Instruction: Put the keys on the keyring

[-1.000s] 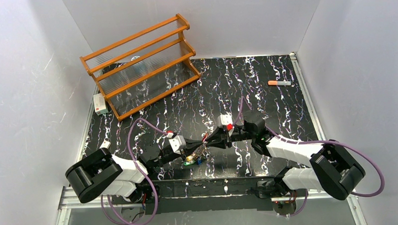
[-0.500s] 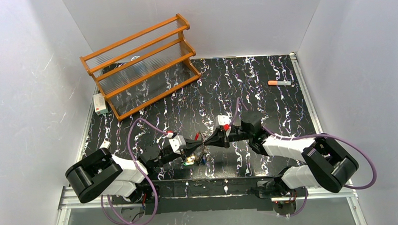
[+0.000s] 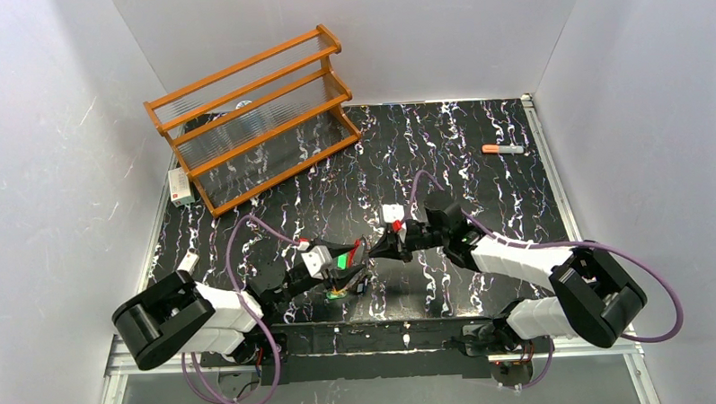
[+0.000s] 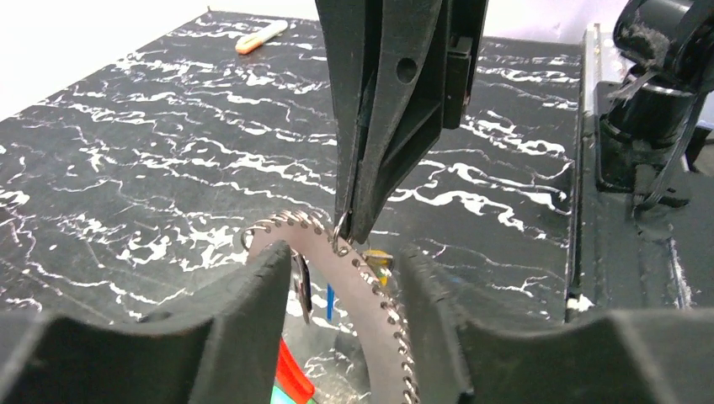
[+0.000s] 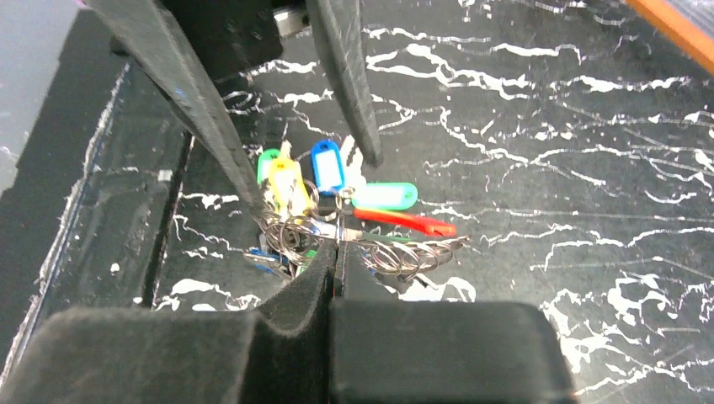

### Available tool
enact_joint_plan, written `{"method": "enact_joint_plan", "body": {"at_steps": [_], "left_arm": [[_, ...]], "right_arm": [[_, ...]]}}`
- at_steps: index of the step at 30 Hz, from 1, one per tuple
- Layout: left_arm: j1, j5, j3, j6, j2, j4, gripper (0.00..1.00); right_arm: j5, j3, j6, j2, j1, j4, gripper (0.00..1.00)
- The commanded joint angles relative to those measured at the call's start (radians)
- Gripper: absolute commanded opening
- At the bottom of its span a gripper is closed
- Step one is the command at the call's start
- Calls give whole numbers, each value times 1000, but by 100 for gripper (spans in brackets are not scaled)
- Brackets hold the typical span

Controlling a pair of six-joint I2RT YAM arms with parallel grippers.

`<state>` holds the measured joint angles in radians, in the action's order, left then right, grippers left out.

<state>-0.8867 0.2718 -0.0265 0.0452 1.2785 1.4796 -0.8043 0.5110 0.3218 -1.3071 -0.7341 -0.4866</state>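
The keyring (image 4: 370, 307) is a curved band edged with small wire rings, and it arcs up between the fingers of my left gripper (image 4: 341, 263), which stands open around it without touching. My right gripper (image 5: 338, 249) is shut on the keyring (image 5: 396, 252); its fingers (image 4: 379, 160) come down from above in the left wrist view and pinch the band's top. The keys (image 5: 290, 189) hang below as a bunch of green, yellow, blue, teal and red tags. From above, both grippers meet near the table's front over the bunch (image 3: 344, 288), left gripper (image 3: 357, 267) against right gripper (image 3: 374, 252).
An orange wooden rack (image 3: 252, 116) stands at the back left with a small white box (image 3: 181, 186) beside it. An orange-capped marker (image 3: 503, 148) lies at the far right. The table's front edge (image 3: 386, 327) is close in front of the keys.
My left gripper has opened and let go of the keyring. My right gripper has shut on it and shifted slightly left and away from the front edge.
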Motion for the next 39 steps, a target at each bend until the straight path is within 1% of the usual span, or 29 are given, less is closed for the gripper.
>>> {"method": "enact_joint_plan", "body": {"at_steps": [1, 6, 10, 13, 15, 16, 22, 24, 29, 33, 34, 39], "left_arm": [[-3, -47, -1, 63, -73, -92, 53], [-3, -19, -45, 138, -136, -308, 55], [-4, -15, -53, 169, -140, -362, 54], [-4, 30, -67, 189, -119, -376, 44], [-4, 59, -81, 194, -99, -378, 40], [-3, 74, -88, 196, -86, -379, 38], [-3, 119, -126, 201, -18, -380, 36], [-4, 122, -141, 198, 1, -381, 33], [-3, 124, -177, 187, 52, -380, 21], [-3, 160, -197, 185, 86, -381, 13], [-3, 168, -201, 182, 91, -380, 10], [-4, 190, -207, 181, 109, -380, 0]], "right_arm": [[52, 84, 135, 14, 1, 271, 1], [112, 97, 134, -2, -5, 394, 1], [170, 170, 132, -56, -31, 527, 1], [161, 248, 129, -116, -40, 632, 1], [132, 290, 125, -147, -42, 671, 1], [118, 303, 119, -154, -44, 677, 1], [72, 334, 110, -165, -52, 690, 1], [58, 340, 121, -169, -56, 700, 1], [57, 356, 131, -180, -66, 725, 1], [61, 363, 134, -179, -71, 726, 1], [62, 364, 135, -179, -71, 727, 1], [79, 372, 142, -175, -72, 734, 1]]}}
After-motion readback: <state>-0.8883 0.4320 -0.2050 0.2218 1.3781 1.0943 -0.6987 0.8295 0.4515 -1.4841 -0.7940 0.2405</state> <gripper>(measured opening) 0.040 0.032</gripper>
